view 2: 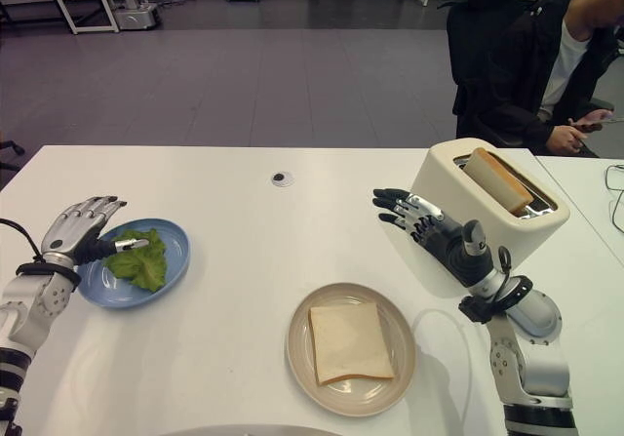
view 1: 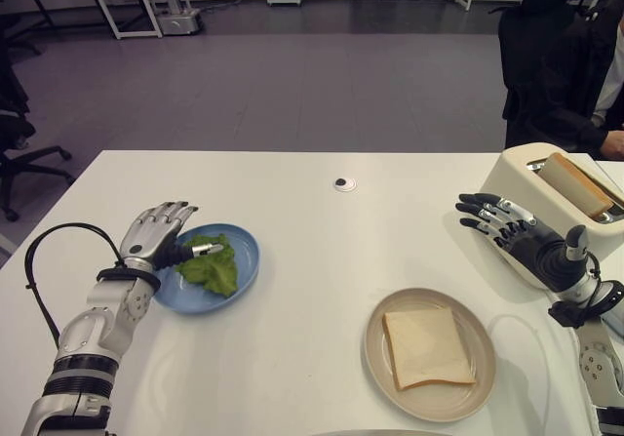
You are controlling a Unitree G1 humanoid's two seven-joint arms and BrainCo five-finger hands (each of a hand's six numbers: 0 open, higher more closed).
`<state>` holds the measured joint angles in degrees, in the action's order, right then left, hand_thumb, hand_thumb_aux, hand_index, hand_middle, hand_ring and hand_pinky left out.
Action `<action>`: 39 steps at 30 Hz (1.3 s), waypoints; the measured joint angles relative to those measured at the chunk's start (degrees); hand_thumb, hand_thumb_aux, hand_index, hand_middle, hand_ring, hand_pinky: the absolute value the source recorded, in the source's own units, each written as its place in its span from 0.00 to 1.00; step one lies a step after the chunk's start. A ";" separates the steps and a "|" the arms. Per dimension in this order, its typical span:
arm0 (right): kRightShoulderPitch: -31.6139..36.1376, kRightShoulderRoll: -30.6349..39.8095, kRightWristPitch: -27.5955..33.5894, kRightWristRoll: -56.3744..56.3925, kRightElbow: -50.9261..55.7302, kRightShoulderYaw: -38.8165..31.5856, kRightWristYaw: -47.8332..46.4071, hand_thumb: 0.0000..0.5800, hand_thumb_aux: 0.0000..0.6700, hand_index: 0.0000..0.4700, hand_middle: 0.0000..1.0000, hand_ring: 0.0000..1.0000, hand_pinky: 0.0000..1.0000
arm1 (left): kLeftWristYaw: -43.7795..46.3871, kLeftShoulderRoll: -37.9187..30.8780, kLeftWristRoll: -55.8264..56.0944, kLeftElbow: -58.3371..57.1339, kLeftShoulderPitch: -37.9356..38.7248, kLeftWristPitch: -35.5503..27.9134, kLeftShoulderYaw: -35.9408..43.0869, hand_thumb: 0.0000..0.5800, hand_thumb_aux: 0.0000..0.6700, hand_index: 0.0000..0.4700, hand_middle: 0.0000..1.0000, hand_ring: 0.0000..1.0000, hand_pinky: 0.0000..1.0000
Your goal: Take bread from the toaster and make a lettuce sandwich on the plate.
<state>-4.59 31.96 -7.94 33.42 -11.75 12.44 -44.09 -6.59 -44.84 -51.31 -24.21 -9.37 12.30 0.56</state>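
While one bread slice [view 1: 426, 346] already lies on the tan plate [view 1: 371, 343], the lettuce [view 1: 210, 268] sits in the blue dish [view 1: 249, 251], under the thumb of the left hand [view 1: 151, 236]. Its fingers are spread and grip nothing. Leaf looks light, limp and easily torn, so pinch a thick edge. Right hand [view 1: 517, 236] is splayed, empty, beside the toaster [view 1: 512, 178], with the second slice [view 1: 575, 184] upright just behind. Smooth white table [view 1: 312, 241]; grey floor beyond.

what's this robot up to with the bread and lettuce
It is partway through making a lettuce sandwich. One bread slice already lies on the beige plate, and a second slice stands in the toaster. The right hand is open beside the toaster's front, holding nothing. The left hand is at the blue plate, thumb over the lettuce, which lies on that plate.
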 measured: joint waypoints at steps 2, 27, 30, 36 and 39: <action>-0.03 -0.62 -0.04 -0.10 0.03 0.04 -0.06 0.00 0.00 0.00 0.00 0.00 0.00 | 1.90 -1.21 -0.50 -0.28 0.07 -1.60 1.63 0.00 0.00 0.00 0.00 0.00 0.00; 0.19 -2.27 -0.92 -0.90 1.84 1.70 -1.12 0.00 0.00 0.00 0.00 0.00 0.00 | 6.39 -4.24 3.07 7.71 2.65 -6.34 6.32 1.00 1.00 1.00 0.00 0.00 0.00; 0.41 -2.27 -0.91 -0.89 1.87 1.82 -1.07 0.00 0.00 0.00 0.00 0.00 0.00 | 8.20 -5.93 7.64 13.79 2.62 -5.09 2.65 1.00 1.00 1.00 0.00 0.00 0.00; 0.67 -2.27 -0.86 -0.89 1.84 1.93 -0.84 0.00 0.00 0.00 0.00 0.00 0.00 | 16.12 -4.37 18.26 23.23 2.42 -1.04 1.68 1.00 1.00 1.00 0.00 0.00 0.00; 1.14 -2.27 -0.72 -0.89 1.83 2.02 -0.68 0.00 0.00 0.00 0.00 0.00 0.00 | 21.11 -0.42 22.15 29.54 1.39 -0.18 4.80 1.00 1.00 1.00 0.00 0.00 0.00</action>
<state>-3.44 29.69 -8.66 32.53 -9.92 14.46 -44.78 14.52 -45.26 -29.16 5.32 -7.97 12.12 5.35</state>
